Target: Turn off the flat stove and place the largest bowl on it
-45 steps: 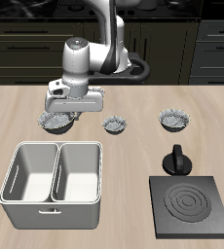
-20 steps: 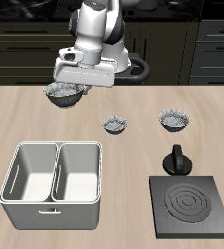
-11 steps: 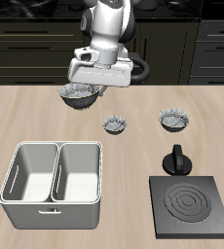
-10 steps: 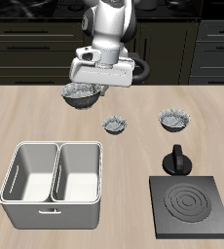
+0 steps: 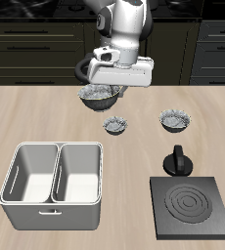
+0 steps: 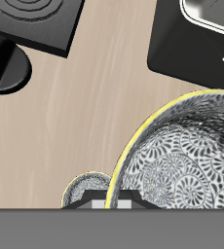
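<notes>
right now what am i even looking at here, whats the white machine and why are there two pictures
These are computer-rendered pictures of a robot arm working at a wooden table. One picture looks at the arm from the front and above. The other comes from a camera on the arm's own wrist, looking down.

At the arm's tip is a two-finger gripper. It holds the largest bowl, black and white and swirl-patterned inside with a smooth yellow rim, lifted above the table. That bowl fills much of the wrist picture.

On the table lie a tiny bowl, a mid-sized bowl, a grey double-basin tub, and the flat stove, whose rings look dark, with its black knob behind it.
</notes>
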